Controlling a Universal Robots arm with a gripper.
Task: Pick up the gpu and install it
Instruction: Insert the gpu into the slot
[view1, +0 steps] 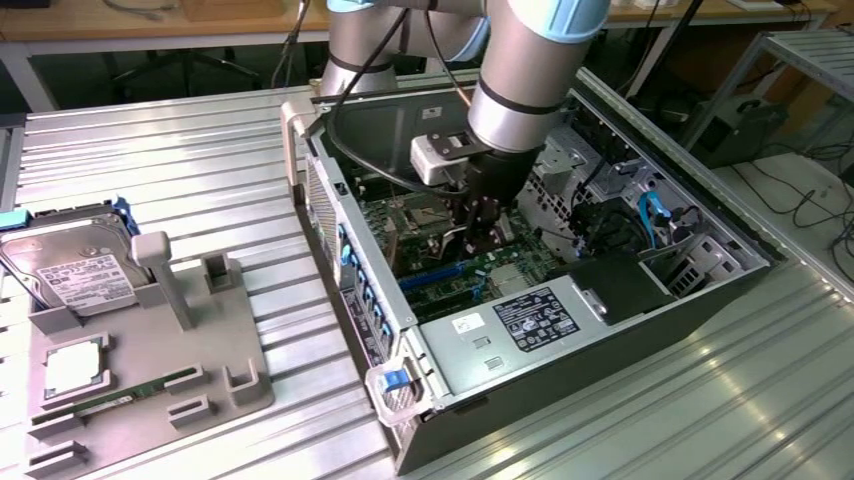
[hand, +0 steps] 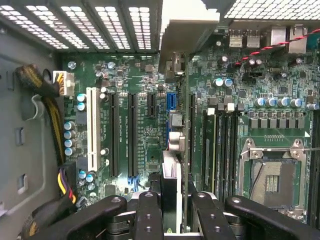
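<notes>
Open black computer case holding a green motherboard, black gripper inside it clamped on the thin dark gpu card, grey tray holding a silver hard drive

You see even overhead light glaring off the ribbed silver metal worktop toward its right edge; the open black computer case interior lies shadowed. Wrist view: green motherboard sharp, black gripper fingers sharp too.
</notes>
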